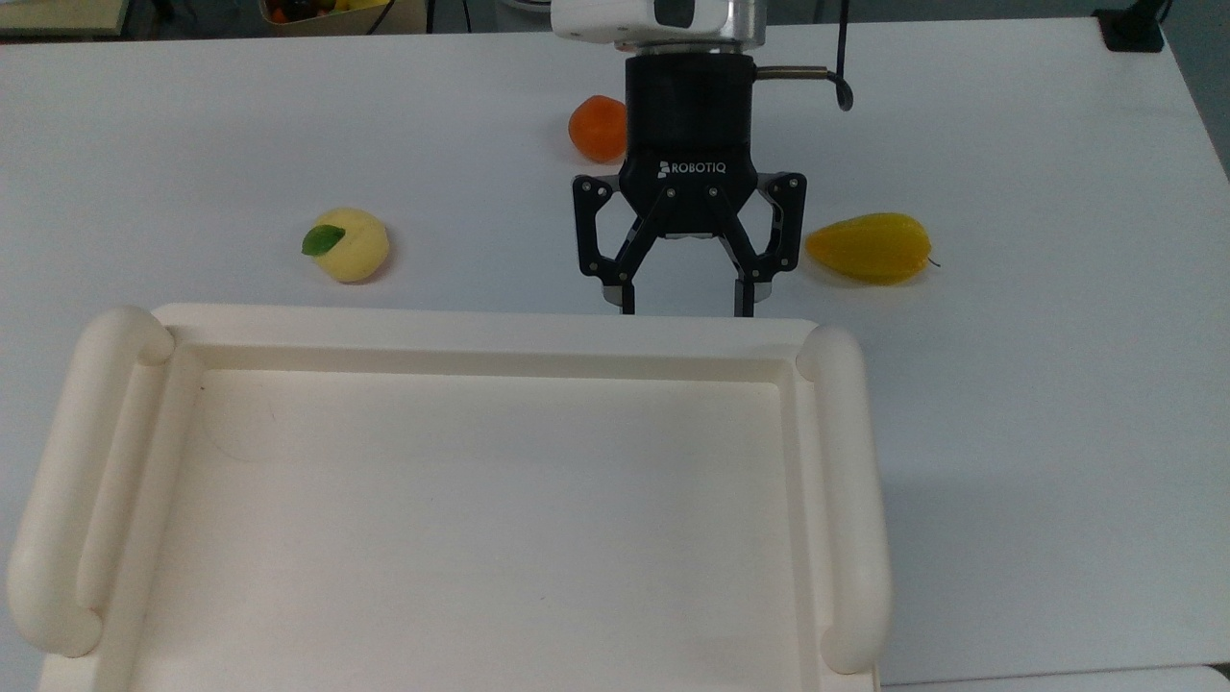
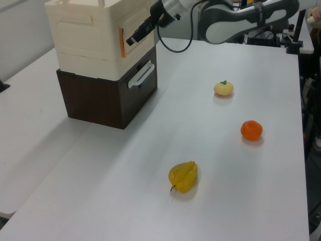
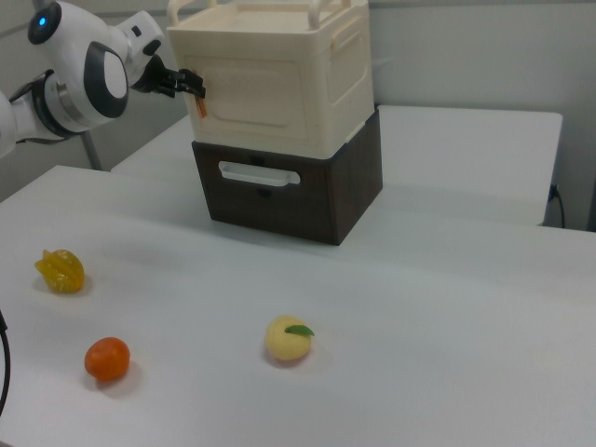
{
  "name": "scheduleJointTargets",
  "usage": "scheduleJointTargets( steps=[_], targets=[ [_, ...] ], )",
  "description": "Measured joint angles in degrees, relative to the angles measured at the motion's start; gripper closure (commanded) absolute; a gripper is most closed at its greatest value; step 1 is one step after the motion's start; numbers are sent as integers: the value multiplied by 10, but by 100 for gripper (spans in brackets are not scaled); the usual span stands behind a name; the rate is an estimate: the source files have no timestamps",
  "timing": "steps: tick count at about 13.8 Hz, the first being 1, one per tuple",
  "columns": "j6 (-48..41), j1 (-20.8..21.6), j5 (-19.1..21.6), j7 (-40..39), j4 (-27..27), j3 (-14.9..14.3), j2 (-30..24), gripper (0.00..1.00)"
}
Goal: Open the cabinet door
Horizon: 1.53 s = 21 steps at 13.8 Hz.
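1. Nearest in the top view is the cabinet (image 1: 461, 519), its rimmed cream top spread across the lower half of that picture, with thick tube rails on two sides. In the right view it sits on a dark brown drawer unit (image 3: 289, 191) on the white tabletop (image 3: 391, 335).

2. The cabinet door (image 3: 250, 95) is the front panel of the cream unit. It lies flush with the front, so it looks shut. An orange tab (image 3: 198, 105) sits at its edge on the right view's left.

3. Just past the cabinet's front rim in the top view, the claw (image 1: 684, 309) points toward the door with its fingers spread wide and nothing between them. In the right view its tips are right at the orange tab; whether they touch it I cannot tell.

4. Farther out on the tabletop lie a pale yellow fruit with a green leaf (image 1: 350, 245), a yellow starfruit (image 1: 869, 248) and, farthest, an orange (image 1: 596, 127), all apart from the claw.

5. As I judge it, the approach is nearly done. Gripping or hooking the door's edge and swinging it open are left.
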Motion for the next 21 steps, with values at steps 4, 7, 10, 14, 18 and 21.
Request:
scheduleJointTargets(
  steps=[4, 7, 10, 14, 18, 21],
  targets=[
    [40, 0, -7, 11, 7, -2, 15, 48],
    [55, 0, -14, 14, 13, -4, 18, 48],
    [66, -2, -21, 14, 15, -5, 24, 49],
    [67, -2, -35, 15, 17, -6, 28, 50],
    [68, -2, -39, 15, 19, -6, 30, 67],
    [68, -2, -50, 15, 22, -7, 34, 84]
  ],
)
